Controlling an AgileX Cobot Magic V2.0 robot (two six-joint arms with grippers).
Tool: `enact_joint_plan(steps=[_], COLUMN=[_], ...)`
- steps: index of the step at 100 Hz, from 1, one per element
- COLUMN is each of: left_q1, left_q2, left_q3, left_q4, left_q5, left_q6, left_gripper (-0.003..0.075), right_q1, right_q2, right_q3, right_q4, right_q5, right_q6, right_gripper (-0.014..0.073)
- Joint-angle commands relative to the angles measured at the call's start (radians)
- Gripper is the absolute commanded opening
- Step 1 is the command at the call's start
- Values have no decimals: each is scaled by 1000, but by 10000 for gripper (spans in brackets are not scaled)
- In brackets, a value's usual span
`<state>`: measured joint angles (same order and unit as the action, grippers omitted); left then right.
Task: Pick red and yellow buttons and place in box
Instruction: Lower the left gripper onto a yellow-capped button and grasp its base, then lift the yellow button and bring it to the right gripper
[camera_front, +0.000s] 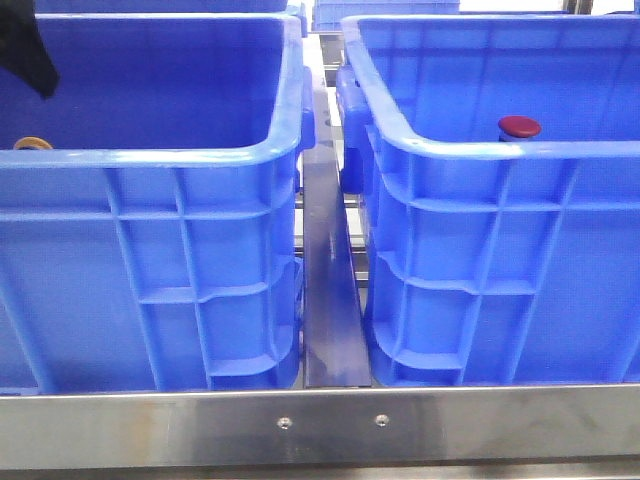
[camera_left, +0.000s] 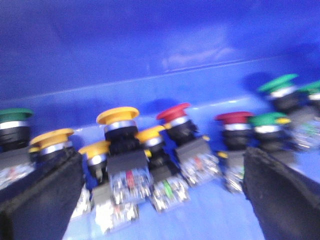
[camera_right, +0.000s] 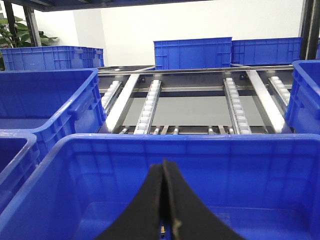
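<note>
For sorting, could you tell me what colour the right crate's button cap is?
Dark red, best seen in the front view.

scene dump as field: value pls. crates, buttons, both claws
left crate: holds mixed push buttons, seen close in the left wrist view
right crate: one red cap shows above the near rim
yellow button: upright, between the left claw's fingers
red button: beside the yellow ones, tilted
green buttons: several, toward the edges of the pile
left claw: open, low over the pile, holding nothing
right claw: shut, empty, above a blue crate
image quality: left wrist view blurred
</note>
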<state>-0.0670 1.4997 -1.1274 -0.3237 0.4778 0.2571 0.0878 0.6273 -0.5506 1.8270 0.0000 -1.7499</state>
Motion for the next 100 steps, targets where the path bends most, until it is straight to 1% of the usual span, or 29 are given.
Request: enact_joint_plan(steps=[1,30,72,80,82,83,84,89,96,100], left_q1=[3,36,36,36,36,36,36,36,36,36], left_q2=[-4,77,164,166,166,166,166,166,164,164], left_q3=[-37,-37,-37,-37,-37,-37,-37,-37,-37,-37], left_q4=[-8,-7,-7,-7,-7,-7,-7,-7,-7,-7], left_q5=[-78,-95,-92,-92,-90,-90,-90,-82,-67,-57], left_q6=[-9,-9,-11,-11,-11,-11,-11,-11,-11,-11], left_gripper=[587,587,581,531,499,499,470,405,263,196], right_q1=[-3,-3,-3,-3,-3,-3,-3,-3,-3,-3], right_q2=[-4,-4,-4,-4,-4,-4,-4,-4,-4,-4], right_q3=[-28,-28,-28,-28,-28,-28,-28,-28,-28,-28], right_q4=[75,75,75,75,75,75,75,75,75,75], right_q5=[30,30,30,30,30,30,30,30,30,30], right_q6=[-11,-11,-11,-11,-11,-11,-11,-11,-11,-11], right_gripper=[-67,-67,-67,-67,-67,-67,-67,-67,-67,-67])
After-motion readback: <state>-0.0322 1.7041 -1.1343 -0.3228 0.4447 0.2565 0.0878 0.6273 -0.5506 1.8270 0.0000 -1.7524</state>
